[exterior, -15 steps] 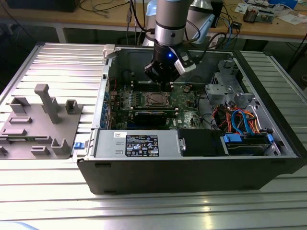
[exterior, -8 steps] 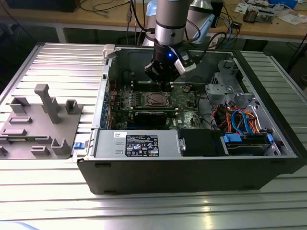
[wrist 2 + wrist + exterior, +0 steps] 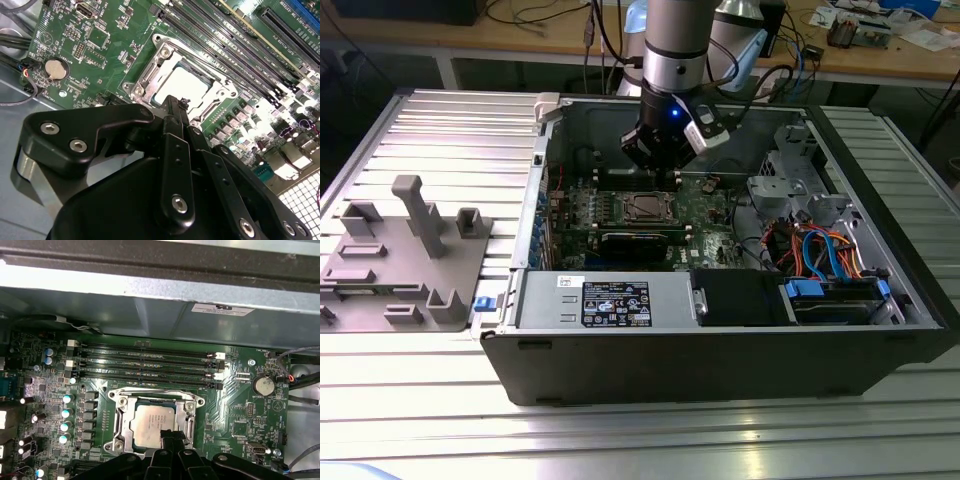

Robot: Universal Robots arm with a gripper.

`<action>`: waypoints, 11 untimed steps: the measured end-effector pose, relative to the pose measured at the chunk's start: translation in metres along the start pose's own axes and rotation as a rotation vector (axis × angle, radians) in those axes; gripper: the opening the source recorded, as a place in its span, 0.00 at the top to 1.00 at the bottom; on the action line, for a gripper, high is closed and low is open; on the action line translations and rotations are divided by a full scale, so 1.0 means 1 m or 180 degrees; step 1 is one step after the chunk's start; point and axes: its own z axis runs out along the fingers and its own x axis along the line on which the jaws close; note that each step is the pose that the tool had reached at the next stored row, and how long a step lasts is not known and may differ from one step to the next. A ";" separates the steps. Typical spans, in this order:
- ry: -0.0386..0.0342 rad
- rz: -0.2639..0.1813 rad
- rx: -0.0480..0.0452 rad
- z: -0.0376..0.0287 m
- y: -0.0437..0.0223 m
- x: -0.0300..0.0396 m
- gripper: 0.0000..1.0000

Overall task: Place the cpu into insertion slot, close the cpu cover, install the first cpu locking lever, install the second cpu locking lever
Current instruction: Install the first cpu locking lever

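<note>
The cpu (image 3: 151,424) (image 3: 182,86), a square chip with a silver-grey top, lies flat in the insertion slot (image 3: 156,391) of the green motherboard. The cpu cover (image 3: 126,416) (image 3: 148,76) is down flat around it, and the chip shows through its window. My gripper (image 3: 170,435) (image 3: 172,106) has its black fingers shut together with nothing in them. Their tip hovers at the socket's edge, over one side of the chip. In the exterior view the gripper (image 3: 662,170) hangs inside the open case just behind the socket (image 3: 645,208). The locking levers lie down flat along the socket.
Black memory slots (image 3: 150,365) run beside the socket, and a coin battery (image 3: 263,385) sits further off. The case (image 3: 720,370) also holds a power supply (image 3: 610,300) and a drive bay with blue and orange cables (image 3: 820,250). A grey fixture (image 3: 410,250) stands at the exterior view's left.
</note>
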 end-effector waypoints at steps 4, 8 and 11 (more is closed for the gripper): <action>0.0000 0.0000 -0.0001 -0.0006 0.0000 0.0000 0.89; 0.0000 0.0000 -0.0001 -0.0014 0.0000 0.0000 0.89; 0.0000 0.0000 -0.0001 -0.0019 0.0000 0.0000 0.89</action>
